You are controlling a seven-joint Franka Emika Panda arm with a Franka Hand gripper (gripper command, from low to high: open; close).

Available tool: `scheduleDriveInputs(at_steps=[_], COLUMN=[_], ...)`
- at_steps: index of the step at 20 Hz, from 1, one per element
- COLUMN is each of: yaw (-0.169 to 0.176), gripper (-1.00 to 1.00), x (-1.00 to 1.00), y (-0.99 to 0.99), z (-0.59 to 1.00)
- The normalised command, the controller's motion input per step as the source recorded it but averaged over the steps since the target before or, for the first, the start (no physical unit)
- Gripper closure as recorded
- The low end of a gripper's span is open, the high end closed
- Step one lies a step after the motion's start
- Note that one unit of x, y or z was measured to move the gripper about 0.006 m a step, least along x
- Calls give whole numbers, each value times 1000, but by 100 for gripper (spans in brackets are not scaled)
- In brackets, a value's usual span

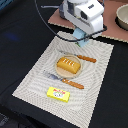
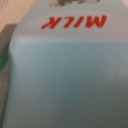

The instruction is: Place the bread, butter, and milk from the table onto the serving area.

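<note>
The pale-blue milk carton (image 1: 84, 42) hangs in my gripper (image 1: 82, 38) over the far edge of the beige placemat (image 1: 95, 90). The jaws look shut on it. The carton (image 2: 65, 75) fills the wrist view, with red "MILK" lettering, and hides the fingers there. The golden-orange bread (image 1: 68, 64) lies on the round tan plate (image 1: 57, 68) in the middle of the mat. The yellow butter packet (image 1: 58, 93) lies flat on the mat near its front edge, well away from the gripper. The black table (image 1: 20, 40) surrounds the mat.
An orange-handled knife (image 1: 86, 59) lies beyond the plate and an orange-handled fork (image 1: 74, 83) in front of it. A pinkish-brown board (image 1: 112, 31) with a beige bowl (image 1: 122, 17) sits behind the mat at the exterior view's right.
</note>
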Motion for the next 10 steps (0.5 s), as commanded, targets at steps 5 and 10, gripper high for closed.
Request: scheduleDriveInputs(at_steps=[5, 10], yaw=[44, 57], gripper=[100, 100], x=[-8, -47], y=[185, 150], z=[-159, -146])
